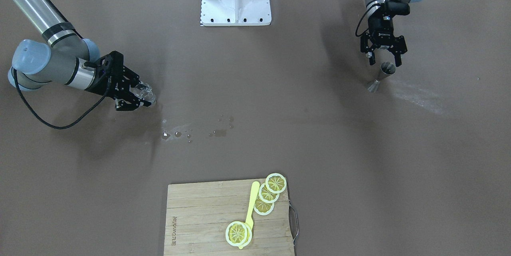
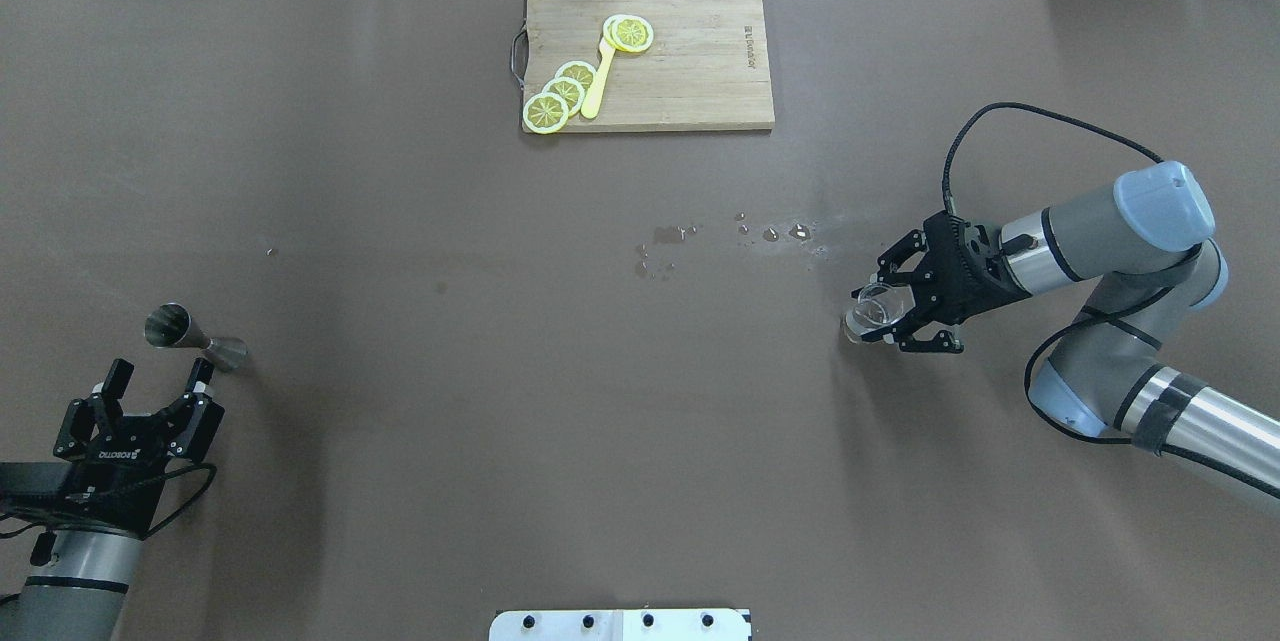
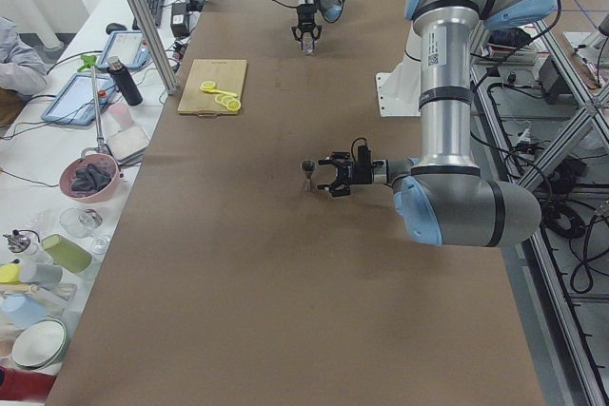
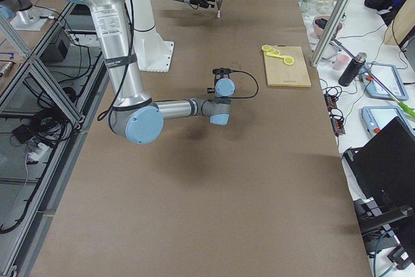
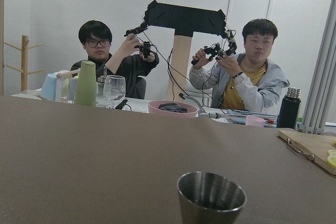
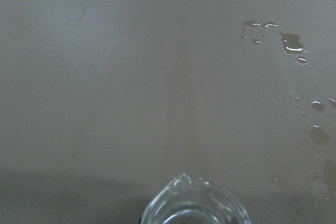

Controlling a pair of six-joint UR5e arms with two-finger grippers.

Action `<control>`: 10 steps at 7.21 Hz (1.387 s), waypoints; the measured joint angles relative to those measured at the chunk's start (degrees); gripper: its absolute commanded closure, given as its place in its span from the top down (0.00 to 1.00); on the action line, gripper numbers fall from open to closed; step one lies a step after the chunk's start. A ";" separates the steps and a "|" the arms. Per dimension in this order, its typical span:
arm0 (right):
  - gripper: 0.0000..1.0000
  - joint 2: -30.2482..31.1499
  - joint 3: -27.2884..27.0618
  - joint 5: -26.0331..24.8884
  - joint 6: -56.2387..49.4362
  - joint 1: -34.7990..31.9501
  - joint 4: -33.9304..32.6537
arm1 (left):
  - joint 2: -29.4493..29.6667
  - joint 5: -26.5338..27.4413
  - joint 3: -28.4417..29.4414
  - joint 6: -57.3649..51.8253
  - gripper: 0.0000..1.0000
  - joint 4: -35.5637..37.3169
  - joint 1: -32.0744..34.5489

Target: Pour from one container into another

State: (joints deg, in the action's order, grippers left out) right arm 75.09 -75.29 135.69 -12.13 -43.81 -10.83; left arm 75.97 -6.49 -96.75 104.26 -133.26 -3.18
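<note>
The right pincer [image 2: 885,319] pinches the glass beaker [image 2: 870,309] between its fingers. The left pincer [image 2: 160,376] is spread, with the steel jigger [image 2: 190,333] upright on the counter [image 2: 500,371] just ahead of its fingertips, not touching them.

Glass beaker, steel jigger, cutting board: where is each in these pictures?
glass beaker [image 2: 878,307], overhead view, on its clear body.
steel jigger [image 2: 168,325], overhead view, on its upper cup.
cutting board [image 2: 700,71], overhead view, on bare wood near its right edge.
</note>
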 measured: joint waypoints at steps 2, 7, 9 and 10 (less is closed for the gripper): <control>0.00 0.02 -0.28 1.91 0.00 -3.41 -0.35 | 2.01 -0.32 1.51 0.04 0.98 1.91 0.54; 0.00 0.04 -0.19 4.97 0.32 -11.22 -0.37 | 6.02 -5.48 3.41 0.07 0.75 7.61 5.82; 0.00 0.03 -0.32 5.27 -0.77 -13.14 0.02 | 6.53 -5.58 3.54 0.09 0.28 7.89 6.21; 0.00 0.04 -0.52 5.42 -1.81 -14.47 0.05 | 6.68 -5.54 3.53 0.08 0.11 7.94 6.23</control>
State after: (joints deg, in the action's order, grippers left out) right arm 75.13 -75.81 141.11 -13.94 -58.28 -10.77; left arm 82.65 -12.03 -93.22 104.34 -125.32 3.05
